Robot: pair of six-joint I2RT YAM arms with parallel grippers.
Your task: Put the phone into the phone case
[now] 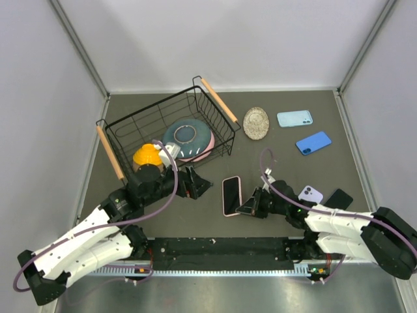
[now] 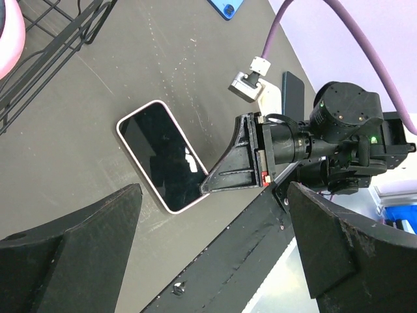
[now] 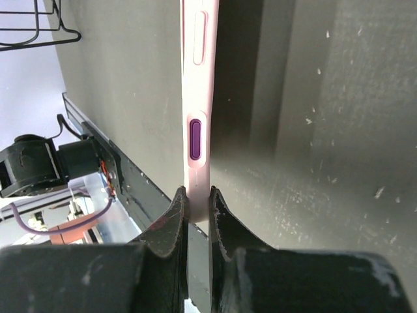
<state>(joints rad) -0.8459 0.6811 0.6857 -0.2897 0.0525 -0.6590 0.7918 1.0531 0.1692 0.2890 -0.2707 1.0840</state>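
Note:
A phone with a black screen and a pink rim point(image 1: 231, 195) lies screen up on the dark table, mid-front; it also shows in the left wrist view point(image 2: 159, 155). My right gripper point(image 1: 244, 208) is shut on its near right corner. In the right wrist view the fingertips point(image 3: 197, 192) pinch the pink edge point(image 3: 198, 130), which has a purple button. My left gripper point(image 1: 199, 184) is open and empty; its wide-spread fingers point(image 2: 214, 195) frame the phone and the right gripper.
A black wire basket point(image 1: 215, 111) at back left holds a bowl and a yellow object. An oval beige dish point(image 1: 256, 122), a light blue case point(image 1: 294, 118) and a blue case point(image 1: 313, 143) lie at the back right. A lilac phone point(image 1: 311, 193) and a black slab point(image 1: 339, 198) lie by the right arm.

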